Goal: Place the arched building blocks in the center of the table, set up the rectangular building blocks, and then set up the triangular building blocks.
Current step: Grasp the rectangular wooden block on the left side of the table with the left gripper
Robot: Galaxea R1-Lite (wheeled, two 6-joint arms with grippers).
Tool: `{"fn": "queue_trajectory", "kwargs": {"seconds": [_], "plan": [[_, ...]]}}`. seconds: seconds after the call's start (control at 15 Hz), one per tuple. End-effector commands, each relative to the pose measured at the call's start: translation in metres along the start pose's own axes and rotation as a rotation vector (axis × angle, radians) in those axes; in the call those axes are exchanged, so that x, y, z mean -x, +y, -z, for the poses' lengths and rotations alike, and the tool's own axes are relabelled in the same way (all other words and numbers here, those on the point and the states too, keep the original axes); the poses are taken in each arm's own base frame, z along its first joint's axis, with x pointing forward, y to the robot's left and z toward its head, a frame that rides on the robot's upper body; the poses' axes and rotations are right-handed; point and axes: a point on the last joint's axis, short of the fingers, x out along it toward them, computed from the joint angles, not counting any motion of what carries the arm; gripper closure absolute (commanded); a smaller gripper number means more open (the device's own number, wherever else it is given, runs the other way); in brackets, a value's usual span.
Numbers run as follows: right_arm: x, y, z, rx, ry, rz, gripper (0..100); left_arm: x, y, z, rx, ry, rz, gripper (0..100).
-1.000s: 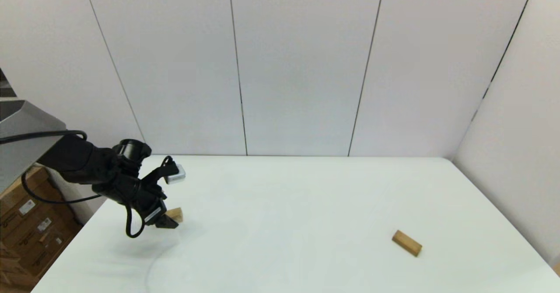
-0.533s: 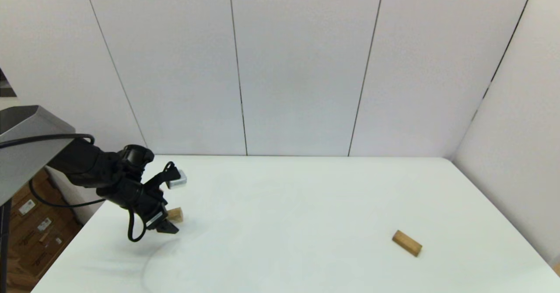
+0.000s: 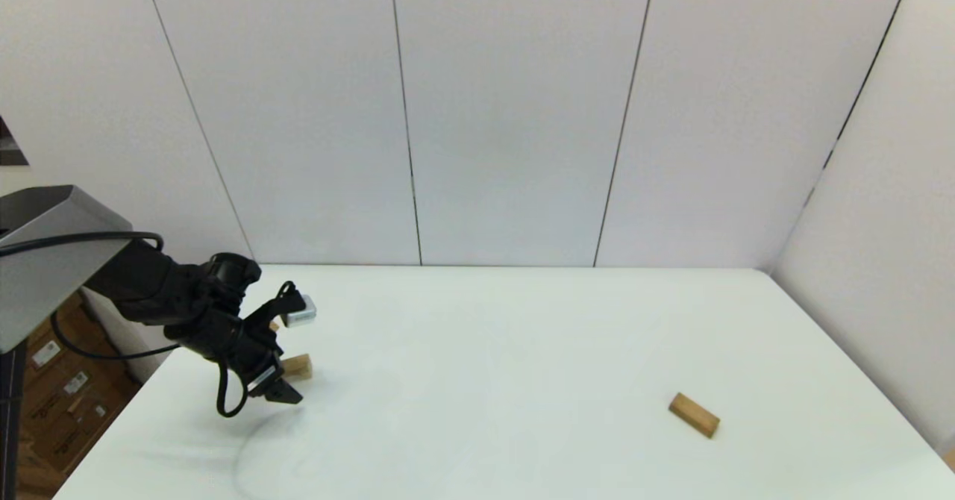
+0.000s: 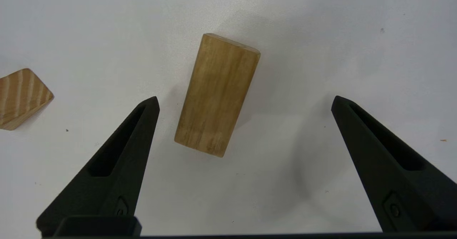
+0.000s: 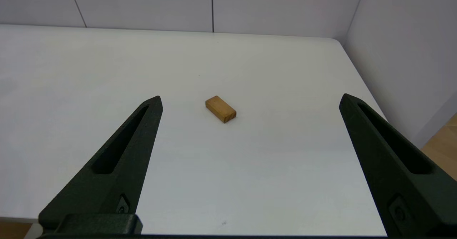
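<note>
Two left gripper [image 4: 244,101] fingers (spread wide, holding nothing) flank a wooden block [image 4: 217,95] on the table [image 4: 321,35].

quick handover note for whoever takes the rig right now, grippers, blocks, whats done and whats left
Left gripper: open, empty, low over the table's left side, straddling a wooden block whose arch notch is not visible.
Right gripper: open, empty, held back from the table.
Triangular block: beside the left gripper.
Rectangular block: lying flat, right side.
Done: nothing placed.
Left: all three steps.
</note>
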Motion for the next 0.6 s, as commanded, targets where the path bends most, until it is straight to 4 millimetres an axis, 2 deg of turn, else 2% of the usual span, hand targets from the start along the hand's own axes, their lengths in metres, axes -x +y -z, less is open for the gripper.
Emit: {"fn": "queue_trajectory", "kwargs": {"seconds": [0.07, 0.33, 0.4, 0.6], "plan": [[-0.0001, 0.0000, 0.0000, 0.000, 0.002, -0.001, 0, -0.0026, 0.0015, 0.0013, 0.001, 0.002, 0.004, 0], [-0.0002, 0.0000, 0.0004, 0.000, 0.003, -0.001, 0, -0.0071, 0.0026, 0.0022, 0.003, 0.008, 0.009, 0], [-0.0001, 0.0000, 0.0000, 0.000, 0.002, -0.001, 0, -0.0065, 0.0036, 0.0012, 0.003, 0.004, 0.006, 100], [-0.0001, 0.0000, 0.0000, 0.000, 0.002, -0.001, 0, -0.0073, 0.0041, 0.0018, 0.008, 0.005, 0.007, 100]]}}
